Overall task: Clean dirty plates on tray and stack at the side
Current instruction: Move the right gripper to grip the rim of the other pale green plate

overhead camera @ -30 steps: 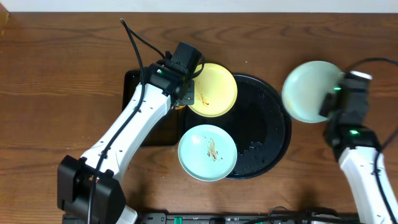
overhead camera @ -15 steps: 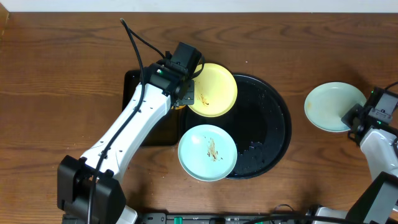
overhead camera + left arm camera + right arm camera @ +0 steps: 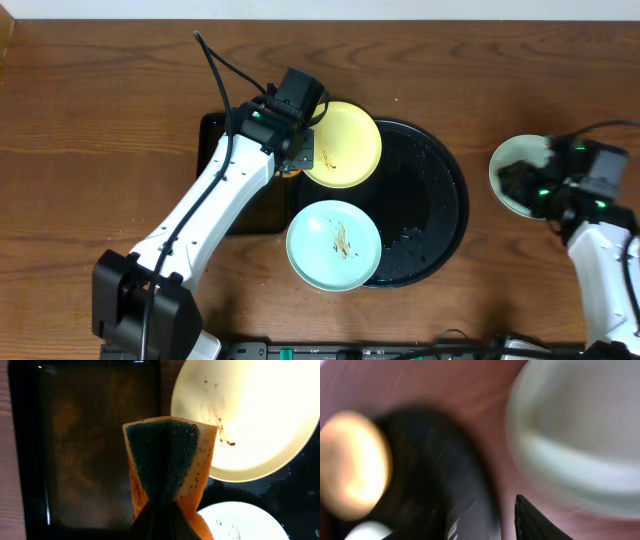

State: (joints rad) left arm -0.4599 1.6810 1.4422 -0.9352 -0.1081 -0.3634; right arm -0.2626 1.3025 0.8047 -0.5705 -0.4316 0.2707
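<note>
1. Mint plate: nearest item, lying across the near left rim of the round tray. Brown smear in its centre; uncleaned, by the look of it.
2. Round tray: glossy black, its right half bare and wet-looking.
3. Right gripper: over a second mint plate on the table, well right of the tray. The wrist view is blurred, but the jaws are apart, not clamped on the rim. This plate probably starts the stack. It should be left flat, and the arm lifted straight up so the plate is not dragged.
4. Yellow plate: across the far left rim of the tray, brown specks on its left part.
5. Sponge: pinched between the closed jaws of the left gripper, green scouring face showing, just beside the yellow plate.
6. Likely step: scrubbing the yellow plate. Set the green face flat on the specks and press lightly with short strokes toward the tray centre, since a plate perched on the rim could tip or slide.
7. Rectangular tray: beside and behind the sponge, empty.
</note>
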